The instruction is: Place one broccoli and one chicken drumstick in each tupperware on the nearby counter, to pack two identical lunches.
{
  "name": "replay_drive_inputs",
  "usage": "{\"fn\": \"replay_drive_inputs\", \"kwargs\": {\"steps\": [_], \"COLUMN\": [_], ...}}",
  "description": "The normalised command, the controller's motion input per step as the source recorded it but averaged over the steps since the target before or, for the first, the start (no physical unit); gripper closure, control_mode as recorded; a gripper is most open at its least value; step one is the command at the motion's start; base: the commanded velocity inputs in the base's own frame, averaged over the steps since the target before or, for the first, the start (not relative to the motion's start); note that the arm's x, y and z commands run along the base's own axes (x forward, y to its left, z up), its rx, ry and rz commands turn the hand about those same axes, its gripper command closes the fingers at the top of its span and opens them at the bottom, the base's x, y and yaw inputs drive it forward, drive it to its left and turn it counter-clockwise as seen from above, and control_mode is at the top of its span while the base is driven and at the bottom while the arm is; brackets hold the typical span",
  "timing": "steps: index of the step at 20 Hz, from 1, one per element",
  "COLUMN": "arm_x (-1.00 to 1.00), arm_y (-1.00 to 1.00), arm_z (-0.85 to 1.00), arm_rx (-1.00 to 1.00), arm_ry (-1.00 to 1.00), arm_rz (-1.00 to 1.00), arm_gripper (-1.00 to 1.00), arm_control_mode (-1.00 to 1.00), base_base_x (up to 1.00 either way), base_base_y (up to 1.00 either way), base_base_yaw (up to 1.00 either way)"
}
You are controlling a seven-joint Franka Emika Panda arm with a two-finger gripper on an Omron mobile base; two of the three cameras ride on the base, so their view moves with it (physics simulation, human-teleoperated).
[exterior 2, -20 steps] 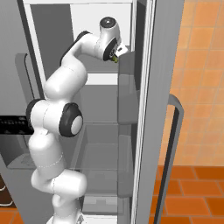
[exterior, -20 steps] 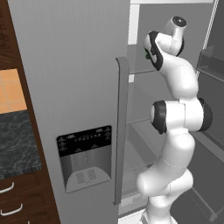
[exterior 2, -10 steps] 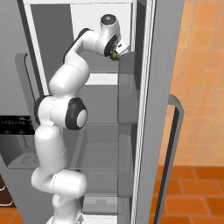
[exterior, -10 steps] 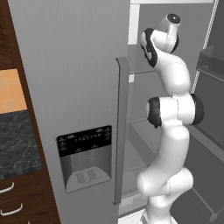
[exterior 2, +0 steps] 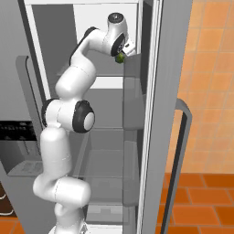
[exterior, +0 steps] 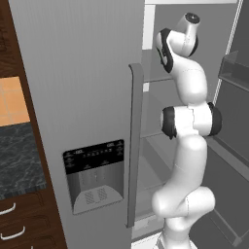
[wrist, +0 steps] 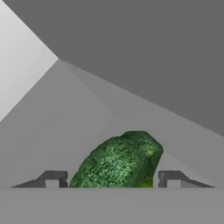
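From the left base view, the arm (exterior: 187,126) reaches high into the open fridge (exterior: 87,97), with the dark stone surface (exterior: 19,160) away at 9 o'clock. From the right base view, the end effector (exterior 2: 122,54) sits inside the fridge's upper compartment, a broccoli (exterior 2: 120,57) at its tip. In the hand view the broccoli (wrist: 118,162) lies between the fingertips (wrist: 52,178), which are closed on it, gripping it; I judge they should stay closed on it while carrying it out of the fridge.
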Motion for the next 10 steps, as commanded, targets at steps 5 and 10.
{"fn": "replay_drive_inputs", "kwargs": {"steps": [5, 10], "arm_x": [0.0, -0.77], "arm_y": [0.02, 0.29], "arm_z": [-0.58, -0.5], "arm_rx": [-0.05, -0.1], "arm_ry": [-0.05, -0.23], "arm_rz": [0.02, 0.0], "arm_gripper": [1.0, 1.0], "arm_control_mode": [-1.0, -1.0], "base_base_x": [0.0, 0.0], "base_base_y": [0.0, 0.0], "base_base_yaw": [0.0, 0.0]}}
